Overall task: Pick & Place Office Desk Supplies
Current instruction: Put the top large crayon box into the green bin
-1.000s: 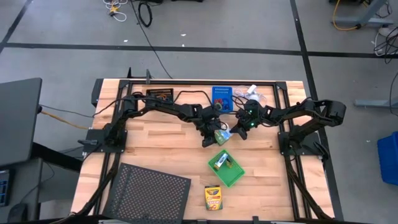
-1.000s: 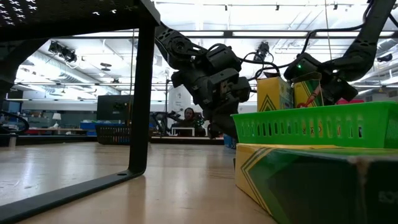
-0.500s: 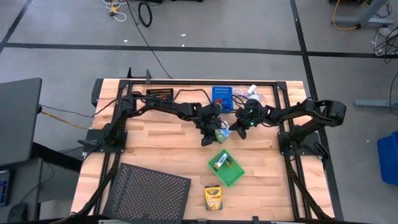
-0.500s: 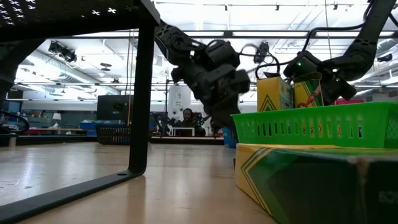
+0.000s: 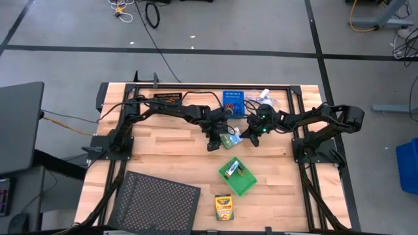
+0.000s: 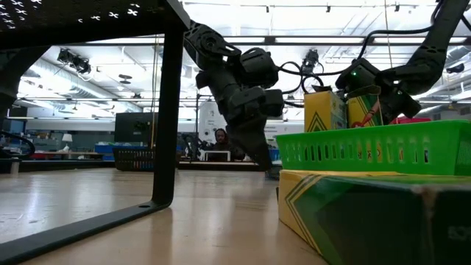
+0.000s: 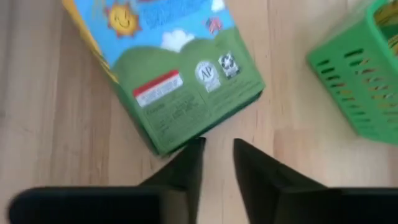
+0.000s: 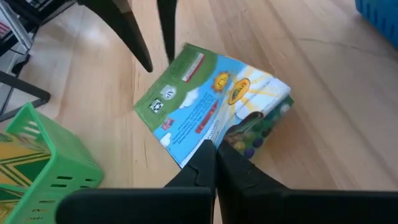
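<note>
Two arms meet at mid-table from where I sit. Left arm reaches in from the left edge, elbow bent, left gripper [image 5: 214,140] pointing down just beside the green-and-blue box [image 5: 228,138]; its fingers [image 7: 186,168] stand slightly apart with only bare wood in the gap, clear of the box edge, holding nothing. Box lies flat on the wooden table [image 5: 163,153], between the two grippers. Right arm stretches in from the right edge, low and long, right gripper [image 5: 249,137] at the box's other side; its fingers [image 8: 202,163] are pressed together, tips right at the box corner, and I can't tell if they pinch it or just touch. Other stuff, left to right: black mesh tray [image 5: 155,201] at the near-left corner, black bin [image 5: 168,100] at the far edge, yellow crayon box [image 5: 224,207] near the front edge, blue bin [image 5: 233,102] far side behind the grippers, green bin [image 5: 238,174] just in front of the box with small items inside. Green bin and crayon box fill the low view's right, hiding the box there.
</note>
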You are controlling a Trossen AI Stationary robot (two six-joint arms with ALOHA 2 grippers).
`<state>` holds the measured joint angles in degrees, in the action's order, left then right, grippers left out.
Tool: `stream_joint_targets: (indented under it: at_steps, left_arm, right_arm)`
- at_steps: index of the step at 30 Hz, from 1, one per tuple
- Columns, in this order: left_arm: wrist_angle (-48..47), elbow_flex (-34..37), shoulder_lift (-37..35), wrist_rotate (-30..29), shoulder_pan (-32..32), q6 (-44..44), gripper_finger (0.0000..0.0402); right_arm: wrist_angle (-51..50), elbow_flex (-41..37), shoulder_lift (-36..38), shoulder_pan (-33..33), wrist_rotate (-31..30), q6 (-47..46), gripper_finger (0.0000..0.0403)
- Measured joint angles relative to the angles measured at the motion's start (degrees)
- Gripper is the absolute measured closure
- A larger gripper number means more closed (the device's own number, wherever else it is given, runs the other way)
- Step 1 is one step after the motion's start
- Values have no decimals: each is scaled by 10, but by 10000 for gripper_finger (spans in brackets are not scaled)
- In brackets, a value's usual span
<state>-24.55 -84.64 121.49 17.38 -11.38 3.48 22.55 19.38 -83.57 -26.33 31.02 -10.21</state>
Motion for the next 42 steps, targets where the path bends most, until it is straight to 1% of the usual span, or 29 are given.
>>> stream_joint_targets:
  at_steps: [9,12,14,17,20,24,31,35,40,42]
  left_arm:
    - [-47,1,-5,11,-1,24,161]
    - [-68,2,-25,-18,-2,28,126]
    - [-77,2,-37,-37,-1,33,111]
    - [-82,2,-57,-64,-1,34,101]
    - [-76,2,-79,-98,-1,41,99]
    - [-67,2,-104,-125,-1,41,99]
    - [-61,2,-148,-152,0,35,99]
    - [-60,2,-171,-173,0,34,99]
    - [-61,2,-203,-197,0,40,99]
    - [-60,2,-218,-204,0,45,99]
  right_arm:
    - [-1,0,0,0,2,8,403]
    - [0,0,0,0,-4,8,403]
    - [0,0,0,0,-18,11,403]
    - [1,0,0,0,-36,28,403]
    - [4,0,0,4,-57,40,403]
    - [3,7,0,19,-84,57,403]
    - [3,26,1,49,-122,92,403]
    - [2,34,1,70,-168,114,403]
    - [0,37,1,96,-245,144,403]
    - [0,37,1,103,-259,155,403]
